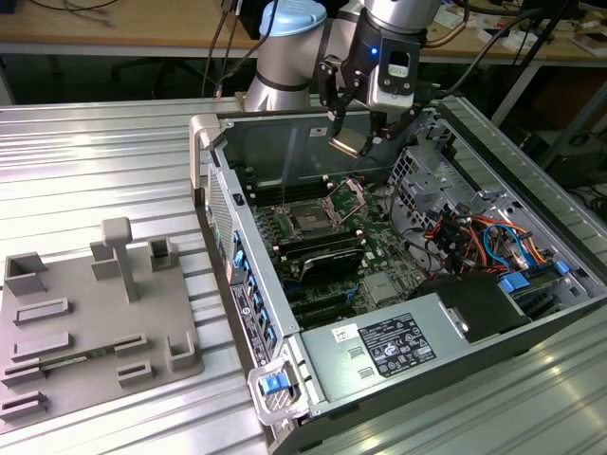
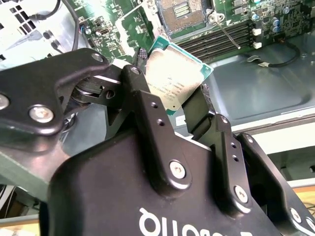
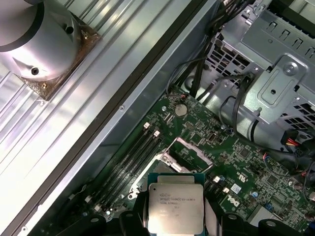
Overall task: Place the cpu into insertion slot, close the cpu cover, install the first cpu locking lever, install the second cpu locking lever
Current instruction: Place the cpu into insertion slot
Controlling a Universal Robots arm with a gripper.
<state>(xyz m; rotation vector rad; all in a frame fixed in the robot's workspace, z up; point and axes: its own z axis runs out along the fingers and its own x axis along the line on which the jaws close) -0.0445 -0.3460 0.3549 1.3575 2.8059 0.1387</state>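
We are counting one flat square silver-grey cpu (image 3: 175,209), one square dark insertion slot (image 1: 311,219) with one hinged silver cpu cover (image 1: 348,195), one open grey metal computer case (image 1: 285,142), one grey moulded plastic tray (image 1: 85,322) and one silver robot arm (image 1: 285,59).

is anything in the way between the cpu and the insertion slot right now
Nothing visible is. The gripper holds the cpu in the air over the motherboard, and the insertion slot lies uncovered below it, with the cpu cover tilted up at its side.
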